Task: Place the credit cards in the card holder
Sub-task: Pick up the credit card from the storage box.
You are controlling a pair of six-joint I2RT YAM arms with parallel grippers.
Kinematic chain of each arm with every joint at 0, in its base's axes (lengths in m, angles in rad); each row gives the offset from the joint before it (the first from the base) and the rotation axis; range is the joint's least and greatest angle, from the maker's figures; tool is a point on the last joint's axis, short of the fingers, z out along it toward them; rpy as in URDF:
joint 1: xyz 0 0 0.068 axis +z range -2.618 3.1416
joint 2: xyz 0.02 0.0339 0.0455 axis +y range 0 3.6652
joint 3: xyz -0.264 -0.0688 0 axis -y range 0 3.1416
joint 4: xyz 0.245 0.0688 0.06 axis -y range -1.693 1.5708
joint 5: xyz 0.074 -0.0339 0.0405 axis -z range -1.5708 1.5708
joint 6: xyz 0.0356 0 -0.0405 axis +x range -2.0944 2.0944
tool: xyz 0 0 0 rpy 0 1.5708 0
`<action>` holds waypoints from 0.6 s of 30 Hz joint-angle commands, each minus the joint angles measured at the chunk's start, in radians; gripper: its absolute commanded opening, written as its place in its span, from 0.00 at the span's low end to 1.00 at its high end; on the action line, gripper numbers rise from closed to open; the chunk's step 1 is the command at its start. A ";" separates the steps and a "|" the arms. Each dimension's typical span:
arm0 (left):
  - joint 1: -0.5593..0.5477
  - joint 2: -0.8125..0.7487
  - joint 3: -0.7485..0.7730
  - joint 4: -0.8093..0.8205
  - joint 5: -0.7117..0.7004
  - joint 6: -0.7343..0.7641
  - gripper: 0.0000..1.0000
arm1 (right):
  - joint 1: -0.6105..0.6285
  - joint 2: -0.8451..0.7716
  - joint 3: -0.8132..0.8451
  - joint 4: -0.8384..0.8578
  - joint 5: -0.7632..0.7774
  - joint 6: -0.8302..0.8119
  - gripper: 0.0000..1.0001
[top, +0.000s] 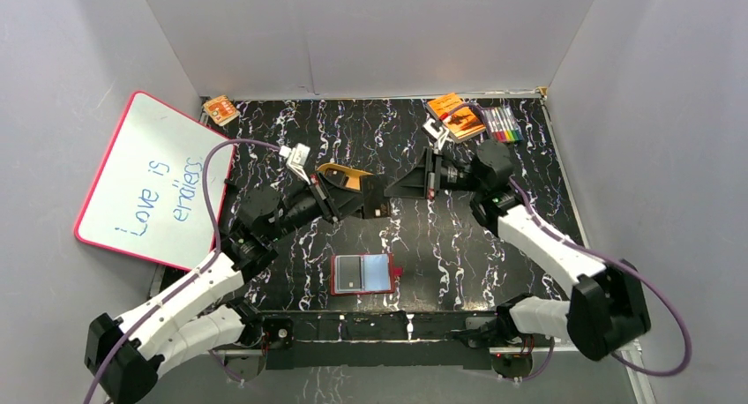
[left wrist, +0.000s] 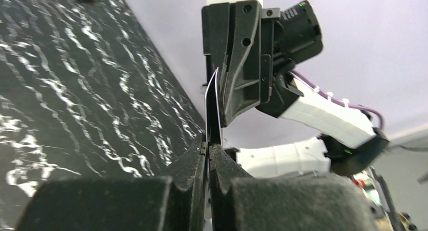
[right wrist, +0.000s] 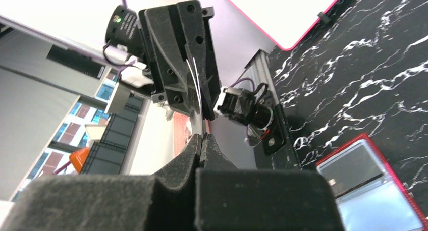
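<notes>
The left hand (left wrist: 208,150) and the right hand (right wrist: 202,139) are both clenched on one credit card (left wrist: 212,107), thin and black, spanning fingertip to fingertip above the tabletop (top: 459,245). The card holder (top: 377,273), red, lies open below both hands, toward the bases and about equally near each.
</notes>
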 commanded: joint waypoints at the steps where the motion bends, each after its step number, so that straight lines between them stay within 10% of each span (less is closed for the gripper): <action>1: 0.122 0.048 0.013 0.023 -0.088 0.077 0.00 | 0.002 0.112 0.120 0.072 -0.038 -0.056 0.00; 18: 0.385 0.423 -0.079 0.466 0.075 0.182 0.00 | -0.034 0.647 0.329 0.274 -0.182 -0.167 0.00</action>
